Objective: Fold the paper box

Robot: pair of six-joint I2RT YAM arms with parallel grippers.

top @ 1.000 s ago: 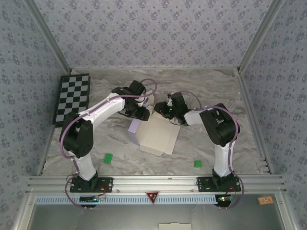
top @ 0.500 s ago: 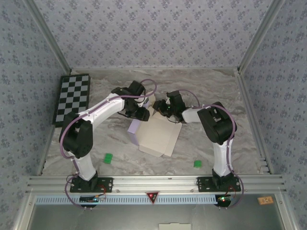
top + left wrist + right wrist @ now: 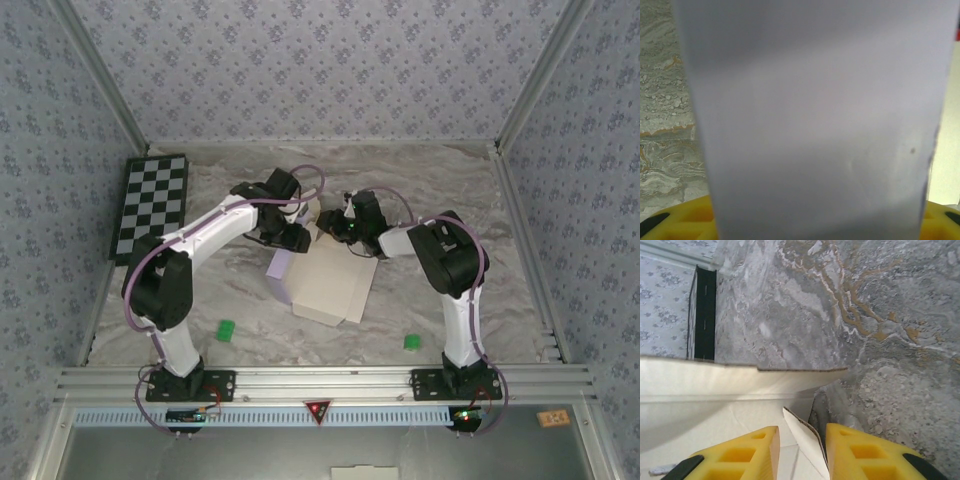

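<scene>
Two arms meet over the paper box point(image 3: 335, 285), a thin card die-cut that lies partly folded near the middle of the grey marbled tabletop point(image 3: 450, 190). Its cream-white inner panel faces up, and a pale lavender side flap stands raised along its left edge.

At the box's far-left corner we see the left pincer point(image 3: 293, 238) against the top of that lavender flap. From the left wrist, the lavender card point(image 3: 815, 125) rises broad and blurred right before the lens, with one yellow pad point(image 3: 682, 220) showing at each lower corner. The jaws stand roughly half apart; we cannot tell whether the pads press the flap's edges or merely flank it.

At the box's far edge sits the right pincer point(image 3: 337, 228). From the right wrist, its yellow fingers point(image 3: 740, 455) are parted by a narrow gap point(image 3: 801, 440), and a small cream tab of the box point(image 3: 700, 390) stands in that gap, its top leaning toward the left finger. It is not clamped.

Well to the left of the box a black-and-white checkerboard point(image 3: 150, 205) lies by the wall. Two small green pieces point(image 3: 226, 330) rest nearer the arm bases than the box, one on each side.
</scene>
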